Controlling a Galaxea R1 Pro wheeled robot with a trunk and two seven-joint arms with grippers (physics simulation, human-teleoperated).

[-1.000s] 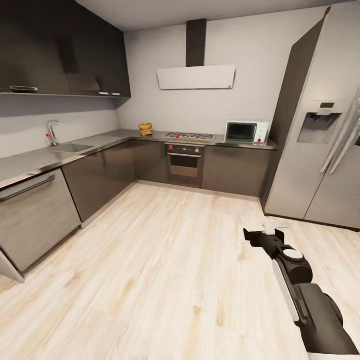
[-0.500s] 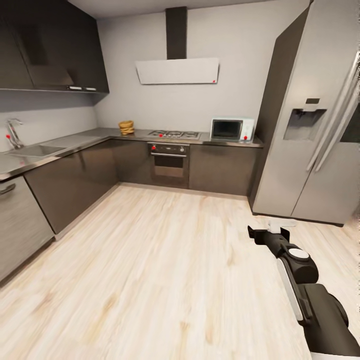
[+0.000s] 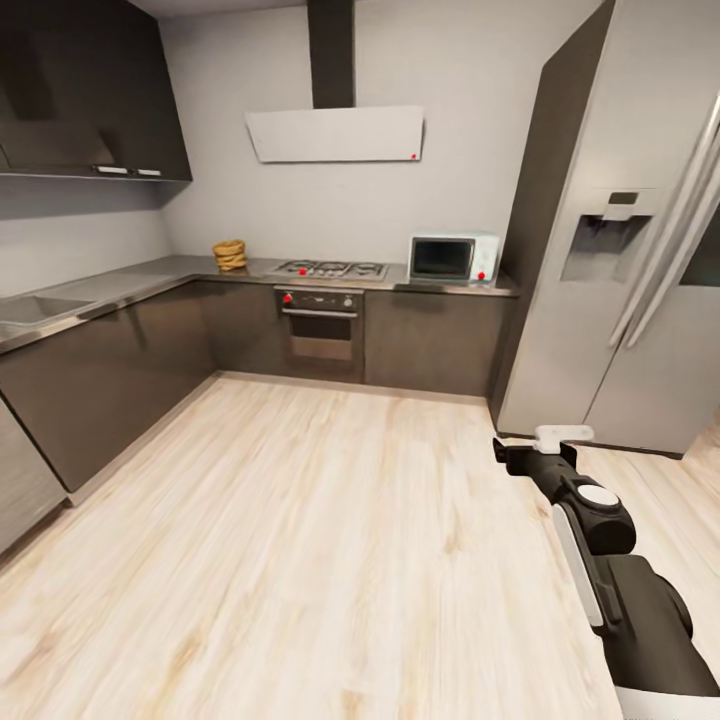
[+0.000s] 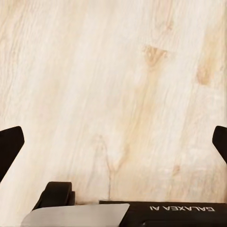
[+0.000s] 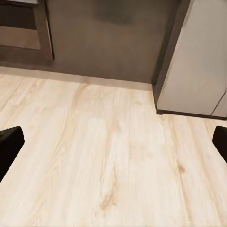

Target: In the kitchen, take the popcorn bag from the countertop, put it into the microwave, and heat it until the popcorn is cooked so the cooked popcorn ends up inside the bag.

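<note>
The robot stands on the pale plank floor [image 3: 300,540] of the kitchen, facing the far corner. The grey worktop [image 3: 140,275] runs along the left wall and turns along the back wall. The bag [image 3: 230,254], golden-brown and crumpled, sits on the worktop at the back, near the corner and just left of the hob [image 3: 330,268]. The oven [image 3: 320,330] is under the hob, and a pale hood [image 3: 335,134] hangs on the wall above it. The microwave [image 3: 453,258] stands on the worktop at the right end, well apart from the bag, with the hob between them; its dark door is closed. A tall grey fridge [image 3: 620,250] stands just beside the microwave's end of the worktop.

The right arm [image 3: 600,560] reaches forward low at the right of the head view, over bare floor. In the right wrist view the right claw [image 5: 113,142] is spread wide, its dark fingertips [image 5: 9,146] at the two edges of the frame with nothing between them; beyond it lie the floor, dark cabinet fronts and the fridge's base. The left claw [image 4: 113,146] is likewise spread wide and holds nothing, pointing down at the planks.
</note>
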